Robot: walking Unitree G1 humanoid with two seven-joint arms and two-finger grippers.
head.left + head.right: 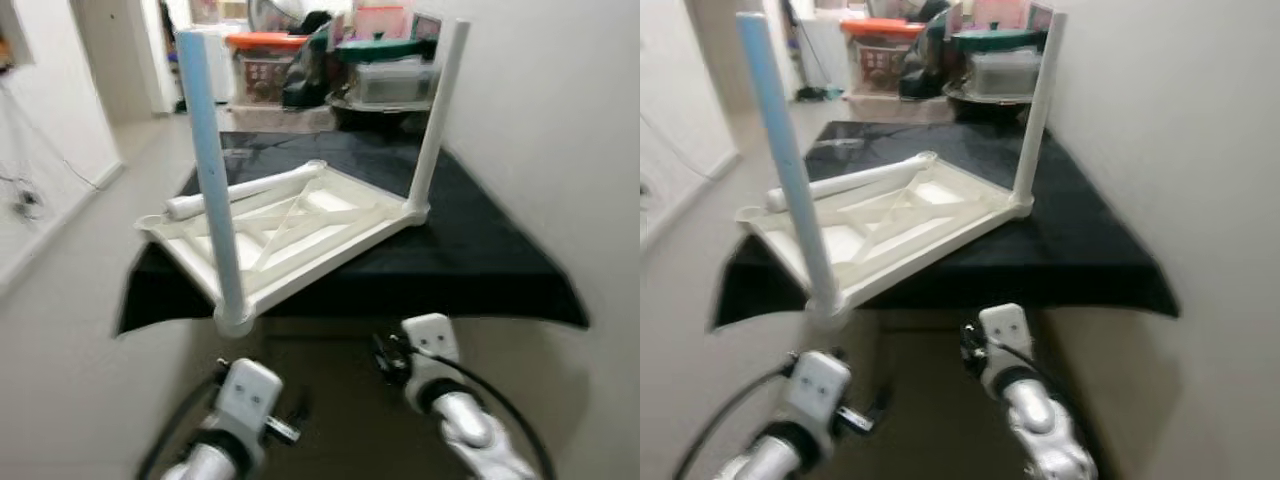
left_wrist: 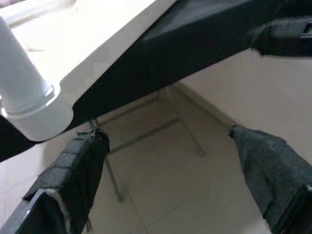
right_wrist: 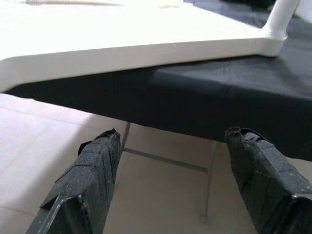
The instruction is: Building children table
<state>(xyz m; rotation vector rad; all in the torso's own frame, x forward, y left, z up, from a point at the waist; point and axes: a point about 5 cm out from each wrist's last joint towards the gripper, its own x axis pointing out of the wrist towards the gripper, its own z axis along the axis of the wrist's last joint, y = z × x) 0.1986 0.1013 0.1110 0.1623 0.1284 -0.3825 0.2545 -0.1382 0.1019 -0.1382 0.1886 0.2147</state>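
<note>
Your white children's table (image 1: 290,235) lies upside down on a table draped in black cloth (image 1: 480,250), its near corner overhanging the front edge. Two legs stand screwed in: the near leg (image 1: 212,170) at that overhanging corner, the far leg (image 1: 438,115) at the right corner. A loose leg (image 1: 240,192) lies across the underside frame. Your left gripper (image 2: 165,170) hangs below the near corner with fingers spread, holding nothing. Your right gripper (image 3: 170,170) sits below the cloth edge, likewise spread and empty. Storage boxes (image 1: 390,75) stand behind.
</note>
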